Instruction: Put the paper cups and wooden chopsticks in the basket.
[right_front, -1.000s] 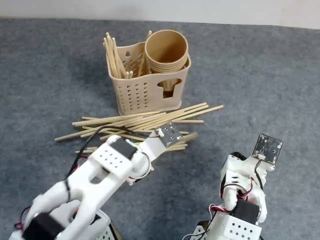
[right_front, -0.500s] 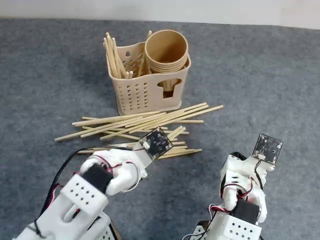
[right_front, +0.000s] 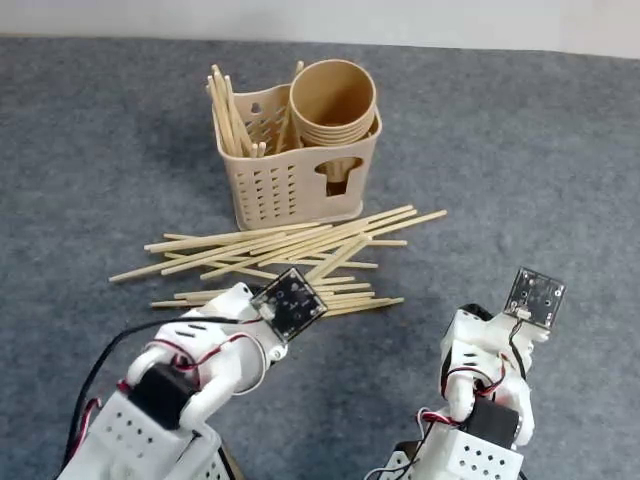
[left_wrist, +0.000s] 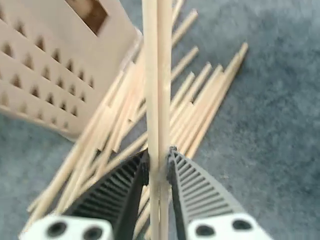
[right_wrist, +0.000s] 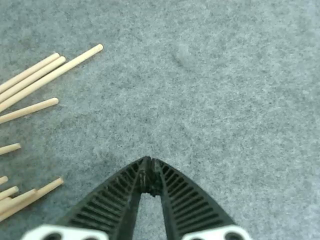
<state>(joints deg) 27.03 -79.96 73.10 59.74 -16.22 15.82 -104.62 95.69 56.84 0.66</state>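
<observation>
Seeing my left gripper (left_wrist: 158, 159) pinched on a chopstick pair (left_wrist: 156, 70) near the basket (right_front: 290, 185), loose chopsticks (right_front: 280, 245) just beside basket, right gripper (right_wrist: 150, 176) fingers closed, empty.

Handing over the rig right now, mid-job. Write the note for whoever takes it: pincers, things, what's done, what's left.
Left pincer: shut on two chopsticks, at the loose pile in front of the basket.
Right pincer: shut, empty, over bare carpet.
Done: paper cups stacked in the basket; some chopsticks upright in its other compartment.
Left: the held two, then the loose pile.
</observation>
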